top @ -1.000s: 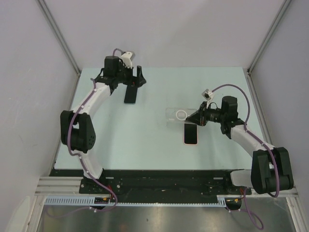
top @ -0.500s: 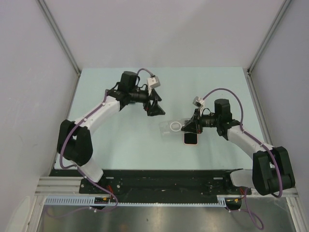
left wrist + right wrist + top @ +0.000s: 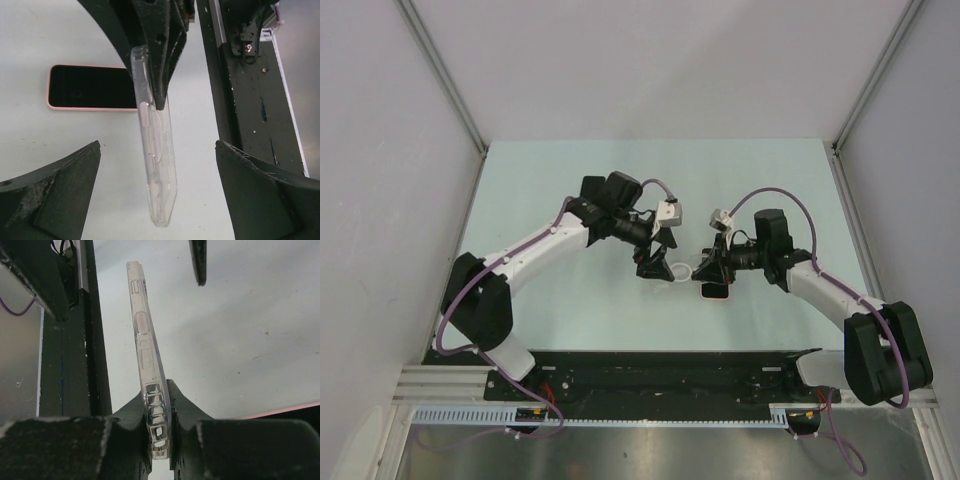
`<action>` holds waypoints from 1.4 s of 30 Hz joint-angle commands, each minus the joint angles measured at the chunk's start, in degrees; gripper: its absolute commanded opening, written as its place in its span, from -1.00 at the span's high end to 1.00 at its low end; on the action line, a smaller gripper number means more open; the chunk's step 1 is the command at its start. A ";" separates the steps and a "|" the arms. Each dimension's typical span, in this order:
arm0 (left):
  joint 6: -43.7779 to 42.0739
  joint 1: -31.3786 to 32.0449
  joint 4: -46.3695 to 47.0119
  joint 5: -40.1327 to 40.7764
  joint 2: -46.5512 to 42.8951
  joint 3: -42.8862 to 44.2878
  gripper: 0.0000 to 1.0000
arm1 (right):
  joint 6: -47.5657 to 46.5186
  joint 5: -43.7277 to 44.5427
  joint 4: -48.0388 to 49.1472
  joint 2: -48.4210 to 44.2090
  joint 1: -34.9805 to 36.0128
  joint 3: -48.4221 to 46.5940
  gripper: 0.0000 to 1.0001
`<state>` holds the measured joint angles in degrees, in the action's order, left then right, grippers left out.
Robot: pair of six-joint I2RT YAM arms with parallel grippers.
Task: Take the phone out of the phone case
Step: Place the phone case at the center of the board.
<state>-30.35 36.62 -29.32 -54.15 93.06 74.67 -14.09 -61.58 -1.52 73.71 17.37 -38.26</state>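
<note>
The clear phone case (image 3: 145, 340) stands on edge above the table, pinched at one end by my right gripper (image 3: 161, 440), which is shut on it. The case's free end (image 3: 159, 200) hangs between the wide-open fingers of my left gripper (image 3: 157, 145), touching neither finger. The phone (image 3: 92, 93), pink-edged with a black screen, lies flat on the table, out of the case. From above, the left gripper (image 3: 658, 262) and right gripper (image 3: 705, 268) face each other across the case (image 3: 680, 270), with the phone (image 3: 713, 291) just below the right gripper.
A black rail (image 3: 650, 365) runs along the table's near edge, also seen as the black rail (image 3: 250, 100) beside the case. Grey walls enclose the pale green table (image 3: 570, 170) on three sides.
My left arm has swung from the far left of the table to the centre, bringing its open fingers around the case's free end. My right gripper has carried the case slightly toward the table's near edge.
</note>
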 commanded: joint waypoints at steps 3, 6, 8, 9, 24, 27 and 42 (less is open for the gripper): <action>-6.13 3.37 -4.78 3.43 0.02 -0.23 -1.00 | -4.54 2.78 -2.08 0.03 2.05 0.12 0.93; -6.30 4.25 -5.48 4.23 0.46 -0.23 -0.95 | -4.90 3.31 -2.17 0.03 2.50 0.12 0.93; -6.22 4.60 -5.66 4.75 1.07 -0.14 -0.84 | -5.25 4.01 -2.35 0.03 2.76 0.12 0.92; -6.13 4.69 -5.75 5.28 1.34 0.03 -0.79 | -5.34 4.19 -2.44 0.20 2.76 0.12 0.92; -3.23 5.65 -5.75 7.04 6.17 2.84 0.00 | -6.39 5.86 -2.70 0.47 3.73 0.12 0.92; -2.96 5.65 -5.66 6.87 6.52 3.20 0.16 | -6.39 5.95 -2.70 0.56 3.90 0.12 0.92; -2.79 6.44 -5.75 7.74 7.93 3.72 0.76 | -7.18 6.65 -3.14 0.91 4.43 0.12 0.92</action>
<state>-32.36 42.19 -34.68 -45.19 100.49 76.34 -20.16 -54.94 -5.21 74.41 21.30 -38.26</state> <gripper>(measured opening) 0.226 0.152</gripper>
